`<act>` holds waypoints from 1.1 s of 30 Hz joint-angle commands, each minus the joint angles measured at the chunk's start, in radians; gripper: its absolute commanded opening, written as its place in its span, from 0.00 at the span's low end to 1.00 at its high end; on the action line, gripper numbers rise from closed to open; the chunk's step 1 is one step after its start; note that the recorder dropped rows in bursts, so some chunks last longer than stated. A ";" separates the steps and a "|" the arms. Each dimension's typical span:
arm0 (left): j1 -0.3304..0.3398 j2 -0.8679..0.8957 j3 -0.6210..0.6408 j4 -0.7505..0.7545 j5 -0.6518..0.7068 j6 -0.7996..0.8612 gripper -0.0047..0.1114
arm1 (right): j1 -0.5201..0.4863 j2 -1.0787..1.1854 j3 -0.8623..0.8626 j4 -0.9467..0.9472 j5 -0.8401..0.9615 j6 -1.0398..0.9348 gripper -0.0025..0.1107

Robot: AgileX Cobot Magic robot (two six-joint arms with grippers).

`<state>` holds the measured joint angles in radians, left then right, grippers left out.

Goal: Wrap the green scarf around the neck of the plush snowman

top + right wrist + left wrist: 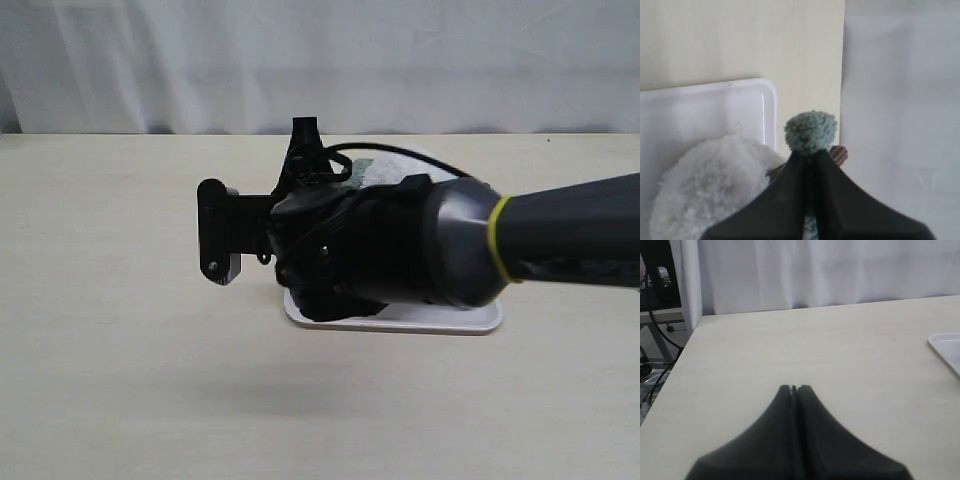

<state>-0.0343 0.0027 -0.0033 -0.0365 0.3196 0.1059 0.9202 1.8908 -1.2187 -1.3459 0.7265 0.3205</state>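
In the right wrist view my right gripper [810,152] is shut on the fuzzy rounded end of the green scarf [811,131], which sticks out past the fingertips. The plush snowman [710,190] lies just beside the jaws as a fluffy white ball, with one brown twig arm [841,154] peeking out behind the fingers. Its neck is hidden. In the exterior view my right arm [420,240] covers most of the snowman, and only a scrap of green scarf [362,170] and some white fluff show behind it. My left gripper [794,388] is shut on nothing, above bare table.
The snowman rests in a white rectangular tray [700,100], whose front edge [440,322] shows under my right arm and whose corner [946,346] shows in the left wrist view. The table's edge [844,75] runs close to the right gripper. A white curtain hangs behind.
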 commanded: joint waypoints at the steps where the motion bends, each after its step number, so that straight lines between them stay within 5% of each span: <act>1: 0.004 -0.003 0.003 -0.002 -0.011 -0.006 0.04 | 0.001 -0.056 0.017 0.202 0.000 -0.158 0.06; 21: 0.004 -0.003 0.003 -0.002 -0.011 -0.006 0.04 | -0.034 -0.009 0.208 0.255 -0.172 -0.201 0.07; 30: 0.004 -0.003 0.003 -0.002 -0.011 -0.006 0.04 | -0.034 -0.083 0.208 0.275 -0.172 -0.093 0.46; 33: 0.004 -0.003 0.003 -0.002 -0.011 -0.006 0.04 | -0.034 -0.145 0.208 0.349 -0.161 -0.035 0.52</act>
<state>-0.0343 0.0027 -0.0033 -0.0365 0.3196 0.1059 0.8896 1.8047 -1.0143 -1.0618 0.5535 0.2188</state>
